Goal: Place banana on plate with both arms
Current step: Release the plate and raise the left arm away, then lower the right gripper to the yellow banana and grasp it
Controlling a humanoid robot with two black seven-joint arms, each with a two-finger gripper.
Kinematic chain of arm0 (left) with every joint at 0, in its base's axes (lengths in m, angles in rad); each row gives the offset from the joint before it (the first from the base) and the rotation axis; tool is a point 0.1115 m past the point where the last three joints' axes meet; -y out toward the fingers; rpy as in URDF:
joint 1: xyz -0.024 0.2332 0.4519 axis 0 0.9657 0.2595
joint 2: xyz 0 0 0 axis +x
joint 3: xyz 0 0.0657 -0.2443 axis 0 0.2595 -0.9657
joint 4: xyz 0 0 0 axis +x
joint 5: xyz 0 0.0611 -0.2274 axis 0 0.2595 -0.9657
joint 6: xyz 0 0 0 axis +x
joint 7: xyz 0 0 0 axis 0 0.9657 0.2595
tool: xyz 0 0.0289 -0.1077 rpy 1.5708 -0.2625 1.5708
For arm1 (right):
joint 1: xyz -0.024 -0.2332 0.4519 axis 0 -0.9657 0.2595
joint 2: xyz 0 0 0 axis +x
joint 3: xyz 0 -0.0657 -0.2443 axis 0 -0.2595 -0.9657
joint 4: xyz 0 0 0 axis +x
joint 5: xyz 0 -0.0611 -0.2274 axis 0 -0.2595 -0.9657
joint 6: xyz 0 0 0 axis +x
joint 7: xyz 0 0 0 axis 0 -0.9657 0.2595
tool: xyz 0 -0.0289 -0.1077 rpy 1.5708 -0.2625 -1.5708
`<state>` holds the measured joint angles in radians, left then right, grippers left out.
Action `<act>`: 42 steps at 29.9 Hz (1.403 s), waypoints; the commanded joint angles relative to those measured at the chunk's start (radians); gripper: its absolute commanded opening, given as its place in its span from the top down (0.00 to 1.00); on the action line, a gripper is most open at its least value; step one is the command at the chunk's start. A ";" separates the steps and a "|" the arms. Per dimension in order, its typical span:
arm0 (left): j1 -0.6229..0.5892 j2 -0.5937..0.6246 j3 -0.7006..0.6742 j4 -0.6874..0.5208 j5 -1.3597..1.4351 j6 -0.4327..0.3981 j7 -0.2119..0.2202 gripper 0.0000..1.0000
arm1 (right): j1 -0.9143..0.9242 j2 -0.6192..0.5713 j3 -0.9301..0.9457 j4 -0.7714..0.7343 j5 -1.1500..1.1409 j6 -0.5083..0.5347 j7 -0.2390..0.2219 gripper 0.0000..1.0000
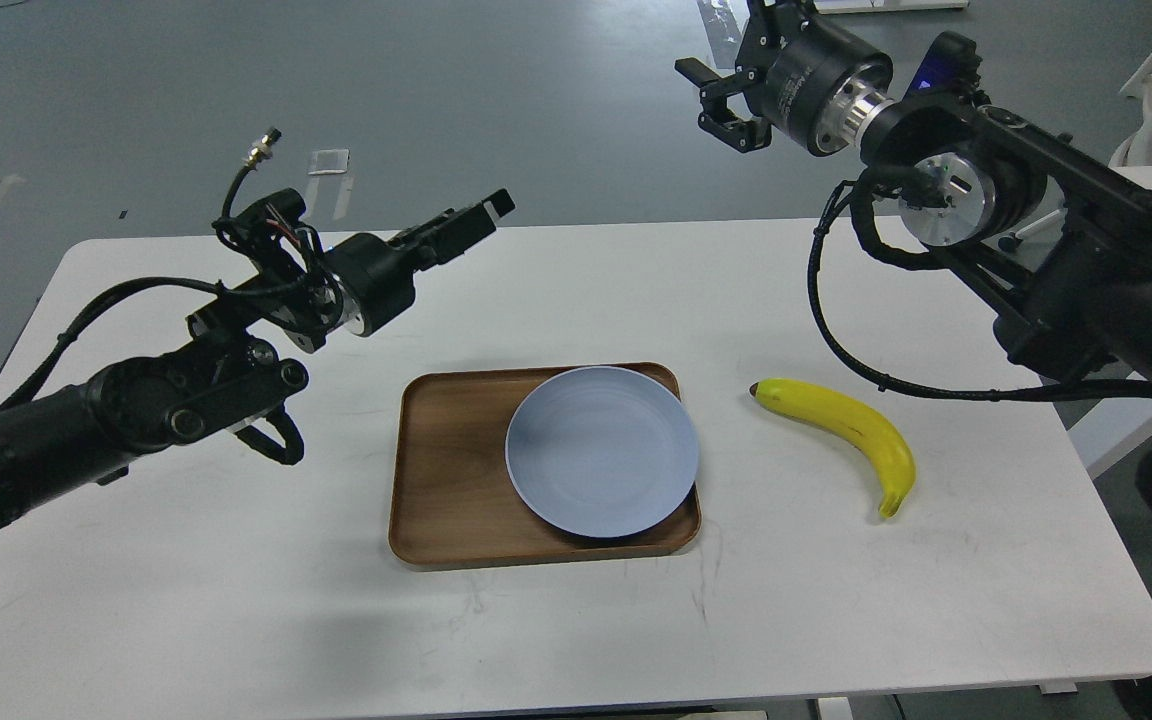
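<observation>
On the left, the left end effector is held raised above the white counter, well apart from everything on it; whether its fingers are apart or together cannot be told, since they are seen nearly end-on. Near the middle, a brown wooden tray is laid flat, and the pale blue plate is set on its right half, its rim overlapping the tray's right edge, so that it is presented on the side nearest the fruit. To the right of the tray, the banana is left lying on the bare counter, near the plate but not touching it. Its long axis runs diagonally, the dark tip pointed far-left toward the plate and the stem end pointed near-right. Far right, the right end effector is held high with fingers apart, empty, presumably ready for a descent.
</observation>
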<state>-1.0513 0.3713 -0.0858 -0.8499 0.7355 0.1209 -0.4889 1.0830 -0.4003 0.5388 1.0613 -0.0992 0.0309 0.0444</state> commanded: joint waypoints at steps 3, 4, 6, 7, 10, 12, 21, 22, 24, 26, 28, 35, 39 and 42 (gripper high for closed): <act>-0.007 0.015 -0.202 0.009 -0.405 -0.164 0.105 0.02 | -0.075 -0.040 0.010 0.051 0.000 0.003 0.000 0.00; 0.005 0.017 -0.247 0.009 -0.482 -0.167 0.169 0.02 | -0.096 -0.044 0.021 0.055 0.000 0.004 0.000 0.00; 0.037 0.018 -0.314 0.003 -0.583 -0.181 0.246 0.02 | -0.127 -0.045 0.038 0.061 0.001 0.004 -0.001 0.00; 0.062 0.023 -0.359 -0.003 -0.620 -0.200 0.277 0.02 | -0.147 -0.049 0.053 0.069 0.001 0.006 -0.003 0.00; 0.086 0.035 -0.426 -0.008 -0.643 -0.272 0.293 0.02 | -0.175 -0.092 0.061 0.094 0.000 0.009 -0.001 0.00; 0.097 0.043 -0.456 -0.008 -0.650 -0.308 0.293 0.02 | -0.178 -0.148 0.050 0.123 -0.004 0.012 0.000 0.00; 0.143 0.070 -0.473 -0.008 -0.648 -0.334 0.289 0.02 | -0.189 -0.472 -0.088 0.284 -0.634 0.037 0.014 0.00; 0.145 0.073 -0.471 -0.008 -0.647 -0.334 0.289 0.02 | -0.192 -0.494 -0.098 0.298 -0.678 0.037 0.015 0.00; 0.145 0.081 -0.470 -0.008 -0.645 -0.334 0.288 0.02 | -0.207 -0.563 -0.144 0.342 -0.811 0.037 0.015 0.00; 0.148 0.084 -0.469 -0.008 -0.643 -0.334 0.288 0.02 | -0.207 -0.610 -0.192 0.362 -0.955 0.037 0.018 0.00; 0.149 0.084 -0.465 -0.009 -0.640 -0.334 0.286 0.02 | -0.212 -0.632 -0.224 0.368 -1.052 0.037 0.028 0.00; 0.151 0.083 -0.462 -0.009 -0.636 -0.330 0.282 0.02 | -0.215 -0.652 -0.364 0.352 -1.356 0.023 0.060 0.00; 0.151 0.080 -0.462 -0.009 -0.636 -0.330 0.282 0.02 | -0.218 -0.641 -0.375 0.313 -1.408 0.024 0.060 0.00; 0.151 0.077 -0.462 -0.011 -0.636 -0.326 0.280 0.02 | -0.218 -0.640 -0.375 0.293 -1.527 0.023 0.060 0.01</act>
<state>-0.9004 0.4505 -0.5476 -0.8592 0.0996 -0.2082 -0.2081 0.8648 -1.0428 0.1654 1.3732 -1.5409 0.0552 0.1043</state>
